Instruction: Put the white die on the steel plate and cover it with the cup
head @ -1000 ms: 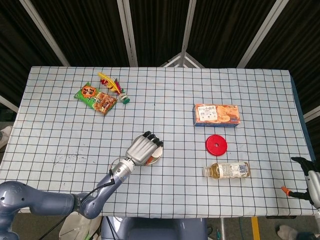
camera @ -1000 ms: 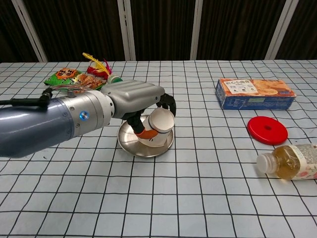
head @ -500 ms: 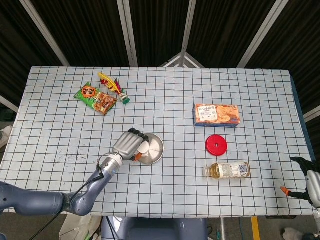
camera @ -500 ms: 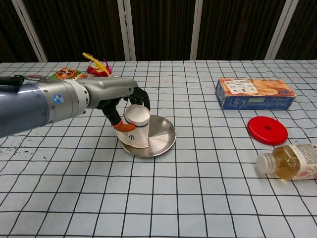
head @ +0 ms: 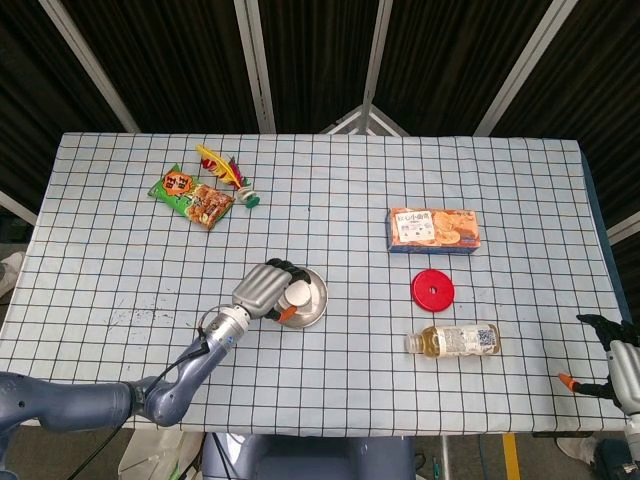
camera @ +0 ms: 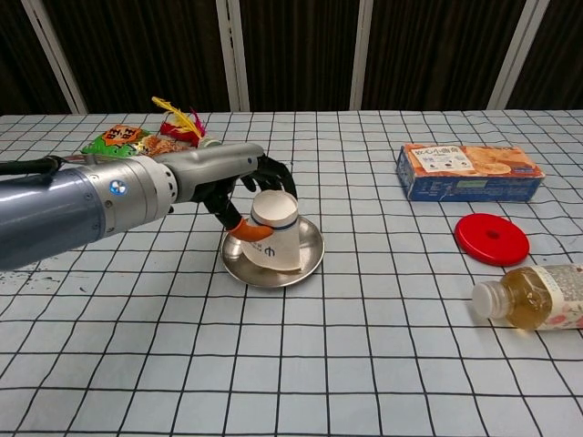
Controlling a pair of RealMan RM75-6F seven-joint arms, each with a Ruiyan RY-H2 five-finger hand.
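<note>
A white paper cup (camera: 275, 238) stands upside down on the round steel plate (camera: 310, 248) at the table's front middle. My left hand (camera: 232, 177) grips the cup from the left, its dark fingers behind the cup and the orange-tipped thumb on the cup's front. From above, the left hand (head: 262, 288) covers the left part of the plate (head: 318, 290), with the cup (head: 298, 294) beside it. No white die shows in either view. My right hand (head: 615, 365) hangs off the table's front right corner, fingers apart and holding nothing.
A snack packet and a feathered shuttlecock (head: 225, 172) lie at the back left. To the right are a biscuit box (camera: 469, 171), a red disc (camera: 492, 238) and a bottle (camera: 533, 299) lying on its side.
My left hand carried the tilted cup off to the plate's left rim, then back right. The cup now stands more upright near the plate's middle. The right hand barely moved.
</note>
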